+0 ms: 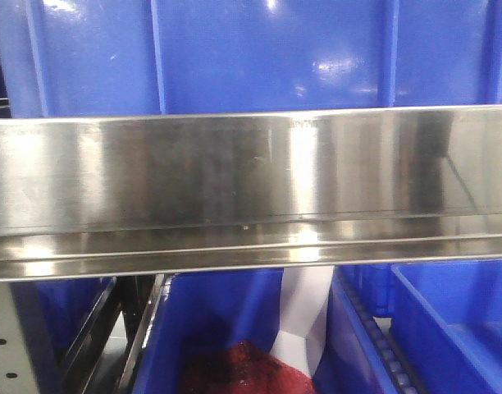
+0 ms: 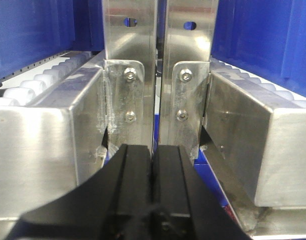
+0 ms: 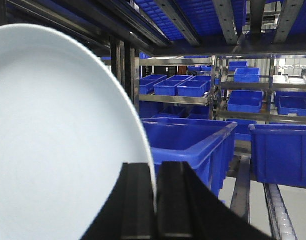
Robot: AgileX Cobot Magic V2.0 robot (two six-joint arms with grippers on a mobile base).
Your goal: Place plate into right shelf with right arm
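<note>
Plate (image 3: pixel 58 140): white, glossy, unmarked. It stands on edge and fills the left half of the right wrist view. Its left and lower parts run off the frame, so only the right arc of the rim shows, and whether the lower edge touches anything cannot be told. Right gripper (image 3: pixel 155 175): black fingers set narrow and pinching the plate's rim at bottom centre; the finger roots and the arm are out of frame. Beyond the plate, to the right, is a large blue bin (image 3: pixel 193 145), then a second bin (image 3: pixel 283 155) cut by the right edge, with a roller track (image 3: pixel 278 205) below it. Farther racks of small blue trays (image 3: pixel 178 86) are too distant for detail. Right shelf (image 1: pixel 251 180): a broad brushed-steel front rail crosses the whole front view and blocks most of what lies behind. Above the rail is a blue bin wall (image 1: pixel 259 57), its top cut off. Below it are a lower bin (image 1: pixel 218 320) holding a red mesh item (image 1: pixel 243 369), half out of frame and hard to identify, a white strip (image 1: pixel 304 312), and a perforated grey upright (image 1: pixel 9 336) at far left. Left gripper (image 2: pixel 152 150): black fingers pressed together with nothing between them, low in the left wrist view, near two steel uprights (image 2: pixel 130 75) with bolted brackets. Rollers (image 2: pixel 38 82) run along steel beams on either side.
</note>
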